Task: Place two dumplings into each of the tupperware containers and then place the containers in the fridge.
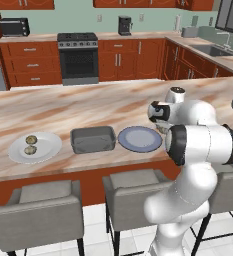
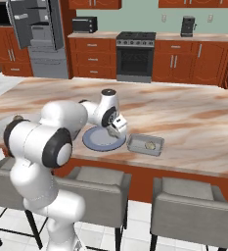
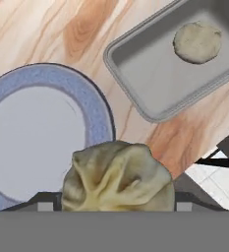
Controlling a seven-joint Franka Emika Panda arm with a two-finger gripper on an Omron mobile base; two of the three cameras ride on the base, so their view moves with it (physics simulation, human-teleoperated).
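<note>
The gripper (image 3: 117,209) holds a dumpling (image 3: 118,178) between its jaws, above the counter's near edge between an empty blue plate (image 3: 32,133) and a grey tupperware container (image 3: 150,64) that already has one dumpling (image 3: 197,42) in it. Further along the same edge, a second container (image 1: 92,139) sits empty beside a white plate (image 1: 47,147) with two dumplings (image 1: 31,144). So most filling is left, and the fridge (image 2: 39,34) stands open across clear floor.
</note>
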